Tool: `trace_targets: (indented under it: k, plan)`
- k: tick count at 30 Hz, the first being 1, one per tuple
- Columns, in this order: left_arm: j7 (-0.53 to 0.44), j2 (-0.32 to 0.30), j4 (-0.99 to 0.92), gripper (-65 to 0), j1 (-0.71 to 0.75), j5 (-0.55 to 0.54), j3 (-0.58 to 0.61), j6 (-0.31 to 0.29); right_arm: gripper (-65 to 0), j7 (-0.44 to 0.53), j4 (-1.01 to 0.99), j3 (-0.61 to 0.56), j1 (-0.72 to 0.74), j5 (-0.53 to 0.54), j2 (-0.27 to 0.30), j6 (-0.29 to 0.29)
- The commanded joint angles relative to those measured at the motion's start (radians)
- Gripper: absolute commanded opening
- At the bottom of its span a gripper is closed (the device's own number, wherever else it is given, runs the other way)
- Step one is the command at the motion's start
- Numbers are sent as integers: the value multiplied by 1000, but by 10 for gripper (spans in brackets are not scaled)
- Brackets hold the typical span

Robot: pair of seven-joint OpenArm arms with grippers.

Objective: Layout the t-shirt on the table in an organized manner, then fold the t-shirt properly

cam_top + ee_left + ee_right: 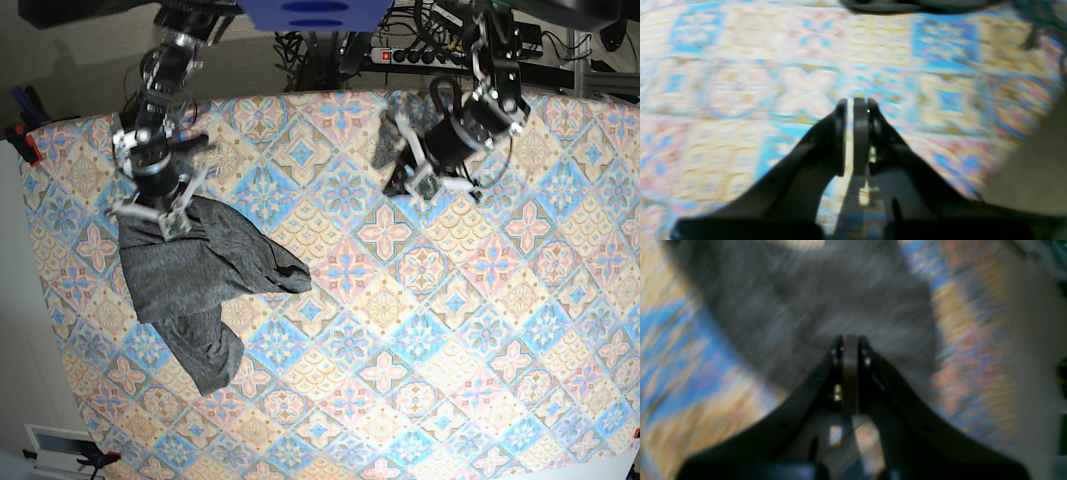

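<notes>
The dark grey t-shirt (200,270) lies crumpled at the left of the patterned table (400,330), one part trailing toward the near edge. My right gripper (162,220) sits at the shirt's far edge. In the blurred right wrist view this gripper (850,338) has its jaws pressed together, the t-shirt (806,300) spreads just beyond the tips, and no cloth shows between them. My left gripper (400,180) hangs over bare table at the far middle, well away from the shirt. In the left wrist view the left gripper (850,101) is shut over the table (740,83), holding nothing.
Cables and a power strip (420,50) lie beyond the table's far edge. A red clamp (30,145) sits at the far left corner. The table's left edge runs close to the shirt.
</notes>
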Motion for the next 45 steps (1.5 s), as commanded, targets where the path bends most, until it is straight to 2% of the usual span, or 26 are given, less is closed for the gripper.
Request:
trace_targets:
  k: [1,3,6,10,15,18,31,32,36,41,43,45]
  plan:
    - [-66,-18,17,-620,19,-13,-1,10,-643,27,28,-4,4,15,1,-12]
    - [-134,-26,17,-620,61,22,-1,10,-645,27,28,-1,-16,15,1,-12]
    - [-221,-17,17,-621,117,142,-1,10,-650,27,28,-1,-51,15,1,-13]
    - [-284,8,16,-621,165,246,-1,10,-650,27,29,-2,-91,17,1,-13]
    - [-365,34,13,-621,239,325,-1,10,-650,27,74,11,-200,144,1,-13]
    - [-394,34,13,-621,277,334,1,10,-650,27,98,27,-246,184,1,-13]
    - [-394,26,-33,-621,406,342,-1,10,-650,27,86,28,-426,189,1,-15]
    - [-394,26,-38,-621,417,342,-1,10,-650,27,80,28,-437,189,1,-19]
    - [-394,26,-60,-621,457,343,-1,10,-650,31,43,28,-480,189,1,-110]
    - [-398,3,-164,-621,467,371,4,10,-650,32,-21,28,-516,189,1,-114]
    - [-437,11,-205,-621,469,412,4,10,-650,32,-54,28,-529,189,1,-114]
    - [-531,19,-285,-621,486,461,1,10,-650,34,-106,28,-535,189,1,-114]
